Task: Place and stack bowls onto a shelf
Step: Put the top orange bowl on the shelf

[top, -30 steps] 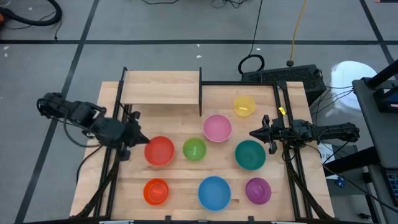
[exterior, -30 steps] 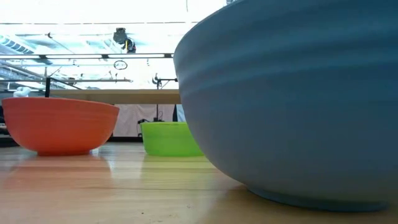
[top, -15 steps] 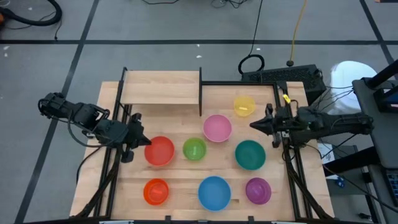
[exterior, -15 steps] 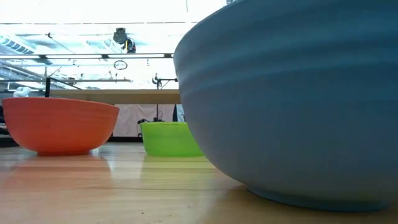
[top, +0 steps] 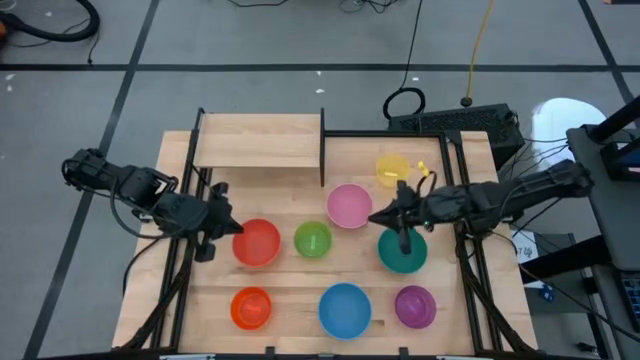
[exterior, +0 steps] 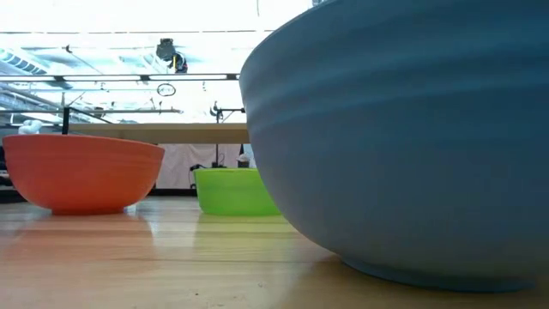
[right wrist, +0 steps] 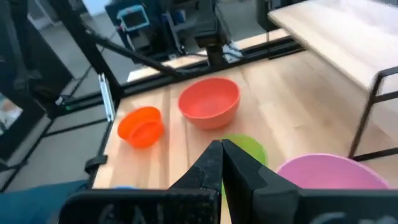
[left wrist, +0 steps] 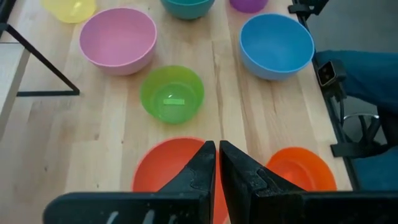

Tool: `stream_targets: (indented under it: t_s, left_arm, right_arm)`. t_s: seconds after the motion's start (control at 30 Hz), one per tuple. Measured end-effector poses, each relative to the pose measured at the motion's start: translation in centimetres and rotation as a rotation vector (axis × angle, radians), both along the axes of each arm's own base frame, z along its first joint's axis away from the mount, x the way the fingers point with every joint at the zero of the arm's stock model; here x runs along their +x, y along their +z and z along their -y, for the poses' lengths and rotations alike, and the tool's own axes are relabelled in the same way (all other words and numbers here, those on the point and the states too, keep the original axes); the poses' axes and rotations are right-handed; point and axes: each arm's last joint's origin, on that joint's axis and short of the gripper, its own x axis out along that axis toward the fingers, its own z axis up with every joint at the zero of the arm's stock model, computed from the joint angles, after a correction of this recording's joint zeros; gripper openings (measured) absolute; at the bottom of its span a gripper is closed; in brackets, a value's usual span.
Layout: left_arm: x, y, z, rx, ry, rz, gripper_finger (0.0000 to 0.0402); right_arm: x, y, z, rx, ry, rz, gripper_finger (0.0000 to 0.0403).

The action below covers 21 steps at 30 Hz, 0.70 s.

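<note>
Eight smooth round plastic bowls (top: pixel 345 307) sit on the wooden table below the flat light-wood shelf (top: pixel 258 141) at upper left, while both closed pincers, left gripper (top: pixel 232 229) and right gripper (top: pixel 375 217), hold nothing.

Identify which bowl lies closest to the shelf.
The pink bowl: it sits just off the shelf's corner, closer to the shelf than all other bowls.
</note>
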Motion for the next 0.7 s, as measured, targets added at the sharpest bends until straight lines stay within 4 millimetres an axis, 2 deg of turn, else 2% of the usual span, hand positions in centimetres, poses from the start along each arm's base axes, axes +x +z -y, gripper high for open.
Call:
stream_targets:
  t_s: [0.23, 0.33, 0.7]
  left_arm:
    - [0.7, -1.3, 1.3, 0.018, -0.087, -0.131, 0.0028]
    - [1.4, -2.3, 2.3, 0.019, -0.092, -0.199, 0.0048]
    - [4.7, -6.7, 6.7, 0.16, -0.2, -0.391, 0.0218]
  right_arm:
    - [1.8, -1.0, -2.9, -0.028, 0.098, 0.023, 0.0]
    - [2.3, -1.5, -3.9, -0.048, 0.135, 0.025, 0.0]
    - [3.7, -4.6, -6.9, -0.127, 0.118, -0.056, 0.0]
